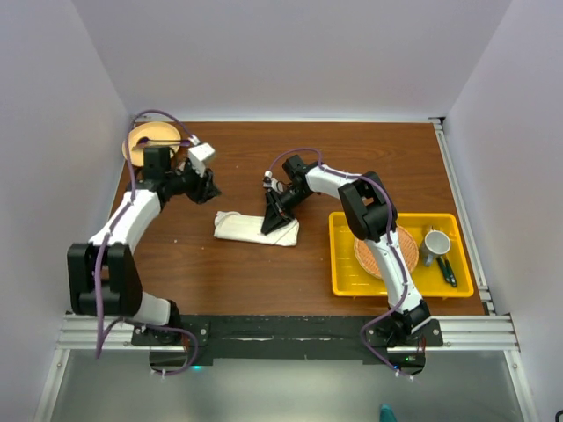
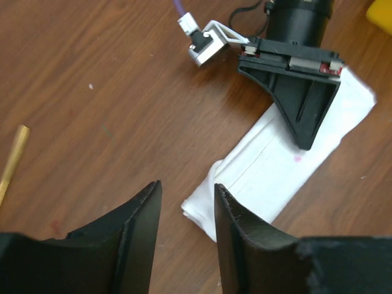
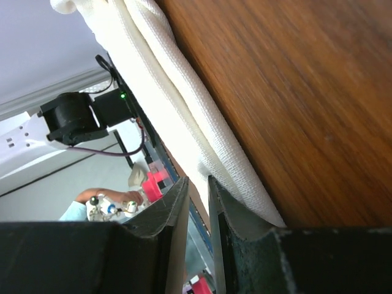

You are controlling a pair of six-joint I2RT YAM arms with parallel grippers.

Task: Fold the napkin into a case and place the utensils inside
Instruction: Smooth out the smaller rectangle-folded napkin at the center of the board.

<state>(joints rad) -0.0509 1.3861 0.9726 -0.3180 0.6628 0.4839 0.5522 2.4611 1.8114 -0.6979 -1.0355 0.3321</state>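
The left end effector is hanging over the bare wooden surface at the bottom of its wrist view. Its two fingers are standing clearly apart, holding nothing and touching nothing. The end of a gold utensil is lying on the surface at the left edge of that view, well apart from the fingers.

The napkin, folded into a narrow cream-white rectangle, is lying flat in the middle of the top view, just left of the yellow tray. The right end effector is pointing down onto the right part of the napkin, and its tip is touching the cloth. In the right wrist view its fingers are leaving only a thin gap, right at the folded edge of the napkin. I cannot tell whether they are pinching a layer of cloth.
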